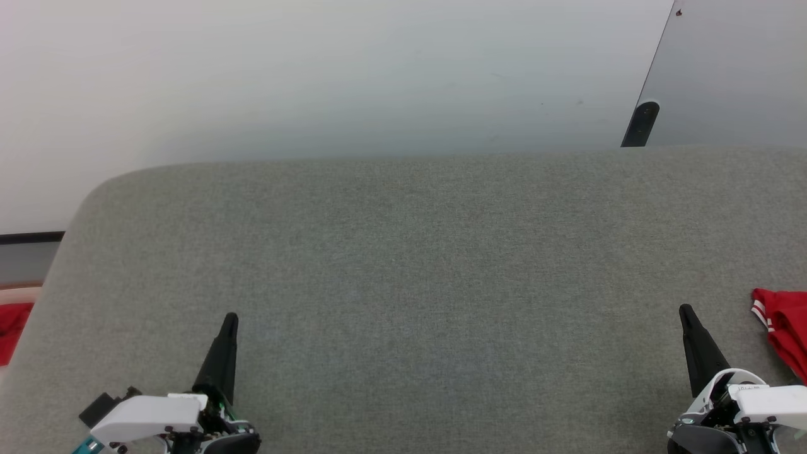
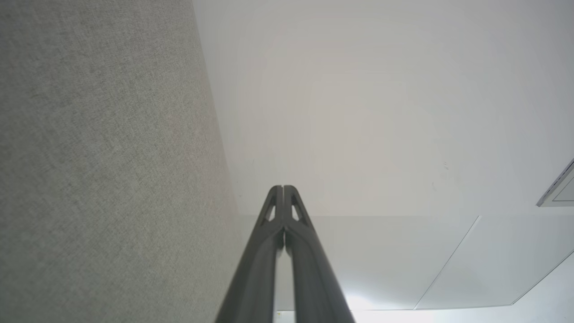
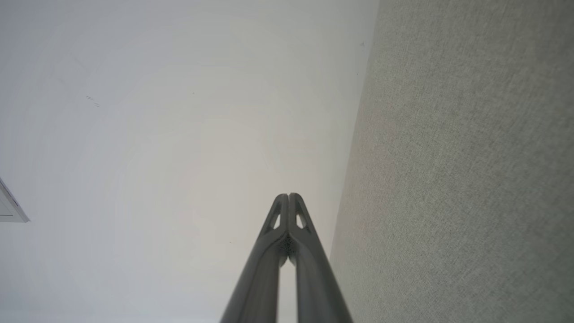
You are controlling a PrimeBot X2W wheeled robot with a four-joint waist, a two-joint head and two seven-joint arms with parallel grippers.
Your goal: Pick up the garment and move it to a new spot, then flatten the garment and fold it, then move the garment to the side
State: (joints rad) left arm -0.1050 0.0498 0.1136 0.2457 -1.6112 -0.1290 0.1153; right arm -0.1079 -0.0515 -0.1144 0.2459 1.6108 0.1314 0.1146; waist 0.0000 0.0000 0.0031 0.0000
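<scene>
The garment (image 1: 785,328), red with white-and-red striped trim, lies at the right edge of the grey fabric surface (image 1: 416,277), mostly cut off by the head view's border. My right gripper (image 1: 686,310) is shut and empty, its tip a little left of the garment and not touching it. At the lower left, far from the garment, my left gripper (image 1: 231,317) is also shut and empty. In the left wrist view the left gripper (image 2: 283,187) shows its fingers pressed together; the right gripper (image 3: 288,195) looks the same in the right wrist view.
A red fabric piece (image 1: 12,328) sits beyond the surface's left edge. A white wall (image 1: 315,75) rises behind the surface. A grey panel (image 1: 731,69) with a dark foot (image 1: 642,123) stands at the back right.
</scene>
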